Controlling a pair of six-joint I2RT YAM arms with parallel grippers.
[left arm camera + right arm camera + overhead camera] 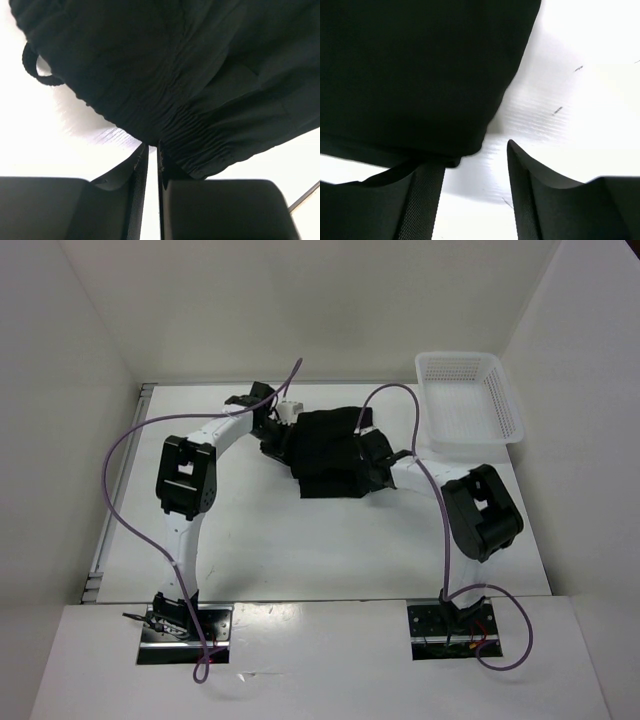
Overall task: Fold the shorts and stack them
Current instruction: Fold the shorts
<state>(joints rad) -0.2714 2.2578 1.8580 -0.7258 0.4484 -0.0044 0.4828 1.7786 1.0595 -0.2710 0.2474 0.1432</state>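
Top external view shows the black soft fabric shorts (330, 452) bunched up toward the back of the white worktop (300, 540), right between both arms, and we reckon that's so each side can take an edge for the fold. Left end effector (152, 150) is closed to a sliver, tips pinching the gathered waistband. Right end effector (470, 156) is spread wide, one finger against the hem, gripping nothing.

Bright, diffuse light is washing the white tabletop (300, 550) and is blowing it out to near glare in both wrist views. Ahead of the right pincer (475, 160) the shorts (420, 65) are reading as flat, detailless black and casting a soft grey shadow. The left pincer (151, 148) fingers (215, 210) are showing dark and out of focus.
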